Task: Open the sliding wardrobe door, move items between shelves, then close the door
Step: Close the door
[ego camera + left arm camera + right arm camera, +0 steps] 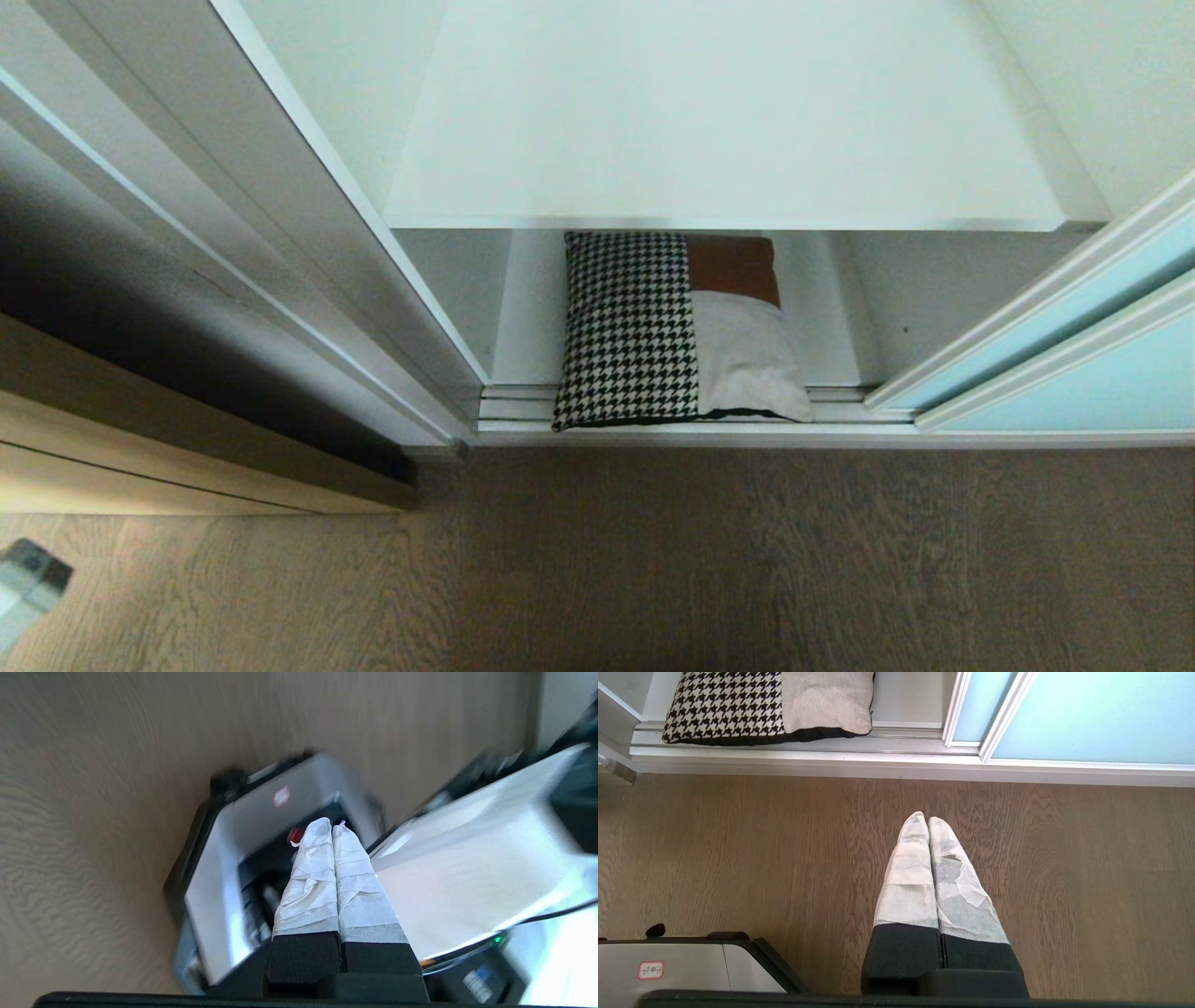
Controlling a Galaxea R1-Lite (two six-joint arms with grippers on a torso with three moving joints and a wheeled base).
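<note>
Nearest, both arms hang over the wooden floor (pixel 738 858): the left gripper (pixel 332 828) and right gripper (pixel 928 820) are closed and empty. Beyond, the sliding wardrobe door (pixel 1092 350) stands open (step one done); the cushion (pixel 672 327) lies on the bottom shelf (pixel 527 317), unmoved, the upper shelf (pixel 719 121) bare.

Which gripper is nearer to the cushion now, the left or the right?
Probably right. The right gripper hangs over the floor before the cushion; the left gripper is over the robot's base, no cushion in its view.
</note>
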